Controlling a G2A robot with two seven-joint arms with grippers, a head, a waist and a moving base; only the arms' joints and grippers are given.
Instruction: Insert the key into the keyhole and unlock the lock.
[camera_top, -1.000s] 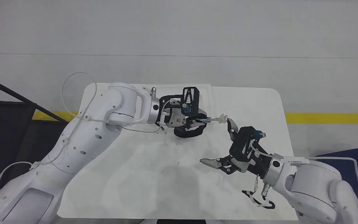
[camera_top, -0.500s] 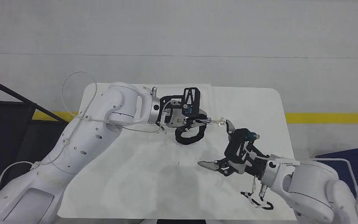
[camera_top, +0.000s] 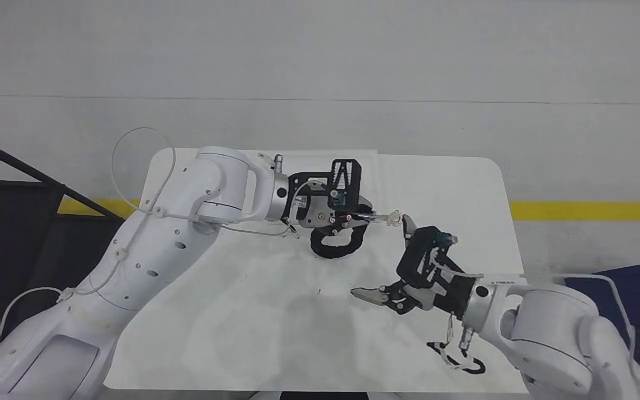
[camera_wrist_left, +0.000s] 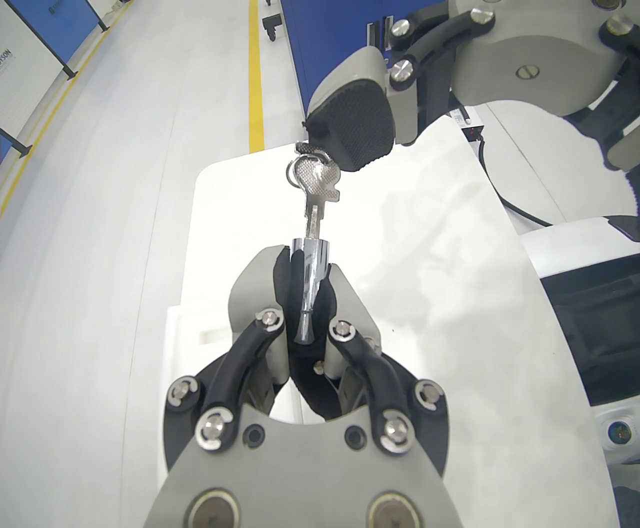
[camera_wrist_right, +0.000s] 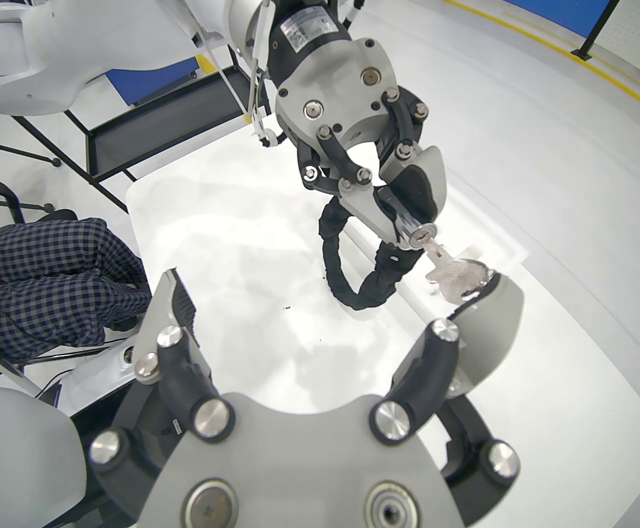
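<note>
Clamping lock (camera_wrist_left: 307, 295), left gripper (camera_wrist_left: 306, 264), right gripper (camera_wrist_right: 335, 285) splayed

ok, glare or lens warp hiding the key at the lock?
Left wrist view: highlights streak the chrome lock cylinder, key blade readable, table edges bow. Right wrist view: keyhole legible, soft reflections on the table. Top view: key too small to judge.
</note>
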